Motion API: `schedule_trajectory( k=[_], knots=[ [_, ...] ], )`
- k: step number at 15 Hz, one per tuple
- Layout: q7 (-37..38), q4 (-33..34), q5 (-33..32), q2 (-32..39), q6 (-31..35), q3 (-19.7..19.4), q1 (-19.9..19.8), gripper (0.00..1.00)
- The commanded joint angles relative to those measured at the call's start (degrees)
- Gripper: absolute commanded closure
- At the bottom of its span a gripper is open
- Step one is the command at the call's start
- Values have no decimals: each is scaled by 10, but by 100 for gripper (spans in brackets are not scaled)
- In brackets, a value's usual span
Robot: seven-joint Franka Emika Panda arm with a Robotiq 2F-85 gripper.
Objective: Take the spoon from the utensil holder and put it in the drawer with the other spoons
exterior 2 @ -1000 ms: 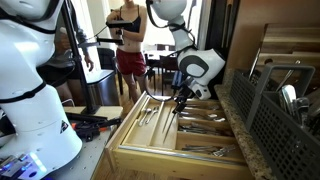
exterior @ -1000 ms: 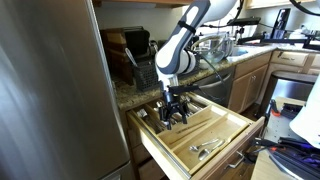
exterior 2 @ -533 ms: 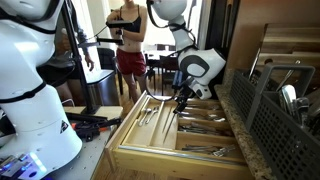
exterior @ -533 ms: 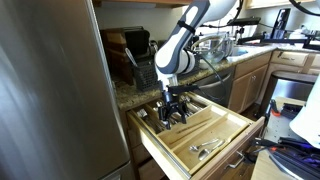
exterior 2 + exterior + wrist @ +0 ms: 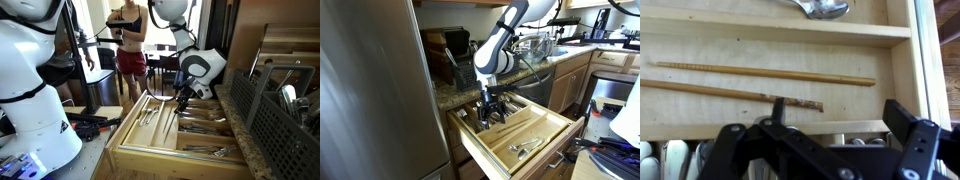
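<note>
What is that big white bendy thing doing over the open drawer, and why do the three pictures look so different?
That is a robot arm. At its end sits a gripper, a claw with two fingers. It hangs open over a wooden cutlery drawer, and I can see nothing in it. Two pictures come from cameras standing in the kitchen, in different spots. The third camera rides on the arm's wrist and looks down into the drawer, so the dark gripper fills the bottom edge. Below it lie two wooden chopsticks, and a silvery spoon lies in the compartment beyond them. The black utensil holder stands on the counter behind the drawer.
</note>
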Motion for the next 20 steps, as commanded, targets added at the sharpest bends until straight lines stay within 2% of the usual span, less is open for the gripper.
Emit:
schedule_trajectory(
  k=[1, 20],
  knots=[
    [-3, 17, -15, 10, -11, -4, 2, 0],
    [5, 32, -38, 0, -21, -6, 7, 0]
  ],
)
